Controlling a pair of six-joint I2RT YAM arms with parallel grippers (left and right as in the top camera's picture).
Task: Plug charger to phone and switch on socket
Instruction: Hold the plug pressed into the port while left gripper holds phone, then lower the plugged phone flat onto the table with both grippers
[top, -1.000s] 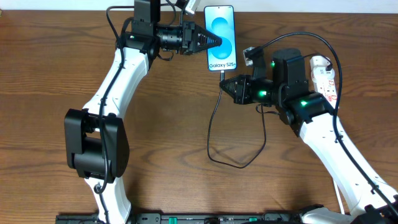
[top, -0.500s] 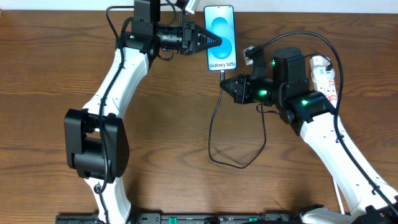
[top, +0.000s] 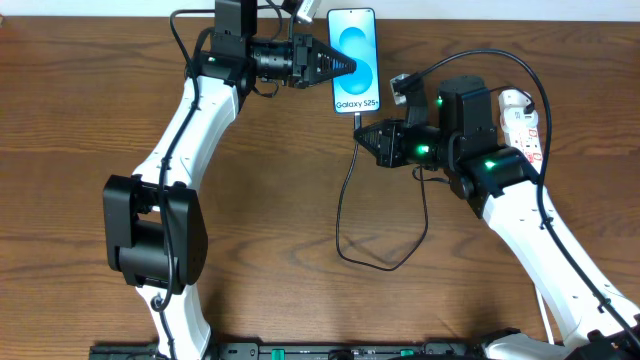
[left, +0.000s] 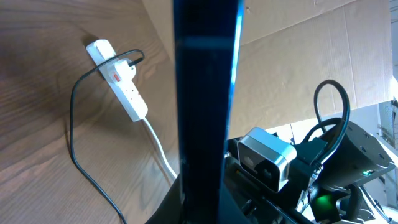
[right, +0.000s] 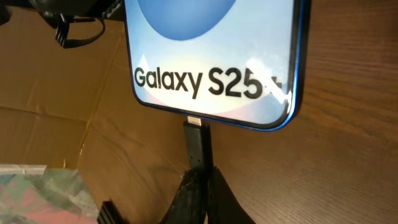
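Wood counter (top: 80, 120), no change vs 1s ago. 1 phone (top: 358, 40) pinched by left pincer (top: 352, 66); 1 charger (top: 345, 200), its end pinched by right pincer (top: 360, 134) at phone port; 1 socket (top: 522, 125) behind right pincer.

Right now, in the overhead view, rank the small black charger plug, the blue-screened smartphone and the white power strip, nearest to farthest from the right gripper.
1. The small black charger plug, pinched in the right gripper.
2. The blue-screened smartphone, just beyond the plug.
3. The white power strip, far off on the robot's right.
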